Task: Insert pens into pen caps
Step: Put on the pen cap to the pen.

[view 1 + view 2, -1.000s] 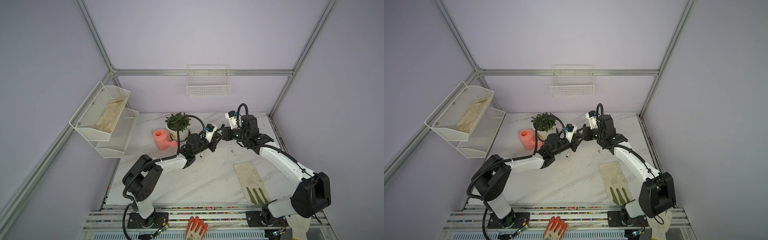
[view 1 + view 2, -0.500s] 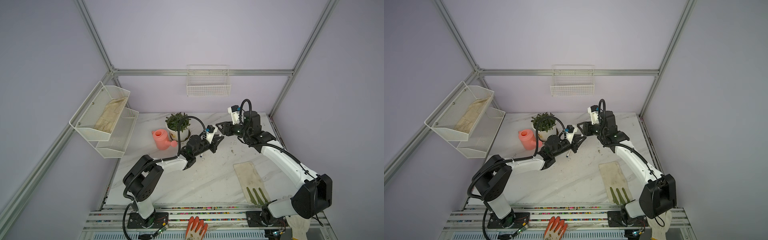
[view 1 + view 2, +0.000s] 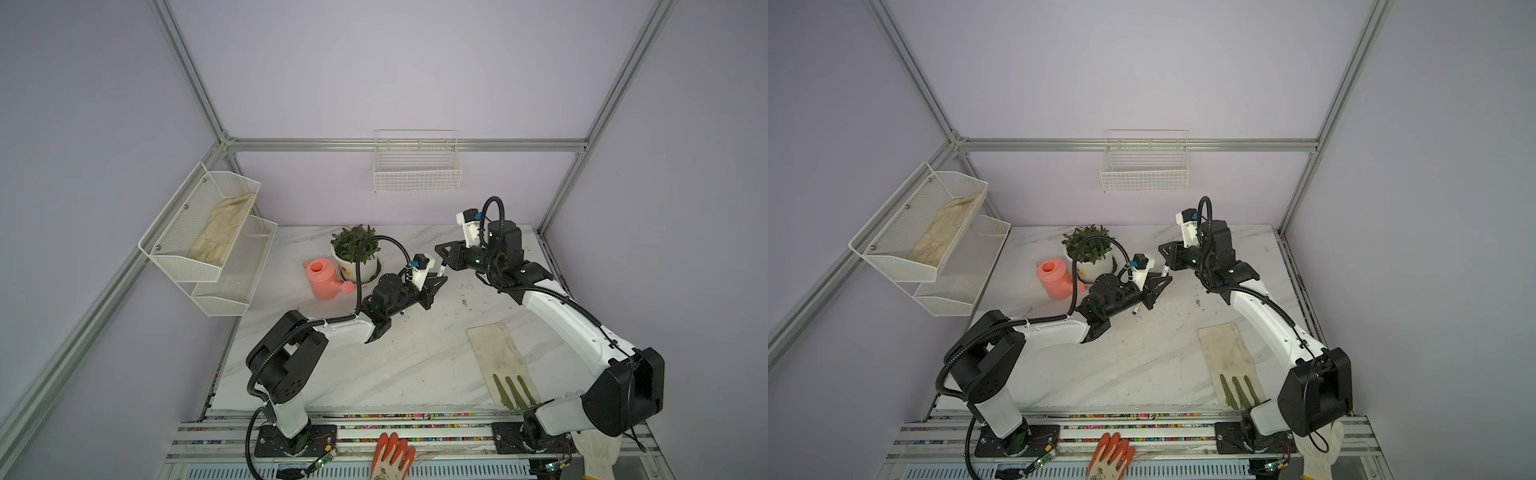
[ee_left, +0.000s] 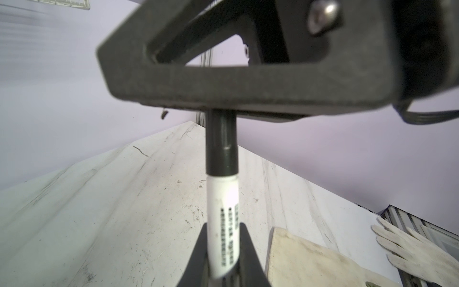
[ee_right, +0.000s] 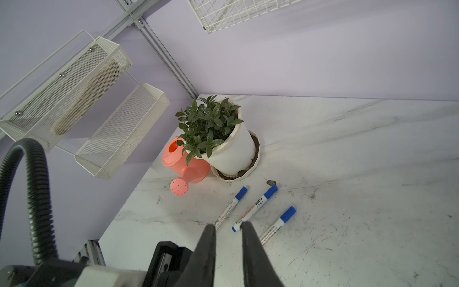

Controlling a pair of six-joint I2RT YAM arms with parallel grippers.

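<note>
My left gripper (image 4: 221,226) (image 3: 436,284) is shut on the white barrel of a pen (image 4: 222,213), held above the table. A black pen cap (image 4: 221,144) sits on its far end. The cap's tip disappears behind a finger of my right gripper (image 3: 441,251); I cannot tell whether they touch. In the right wrist view, the right gripper (image 5: 228,225) stands open by a narrow gap with nothing in it. Three blue-capped pens (image 5: 255,207) lie side by side on the table below it, beside the plant pot.
A white plant pot (image 3: 355,266) and a pink watering can (image 3: 324,278) stand at the back left. A flat dirty glove (image 3: 503,361) lies at the front right. A wire basket (image 3: 415,174) and a mesh shelf (image 3: 208,237) hang on the walls.
My right gripper has drawn back from the capped end of the pen, up and toward the back right, and its jaws have narrowed. The left gripper keeps hold of the pen.
</note>
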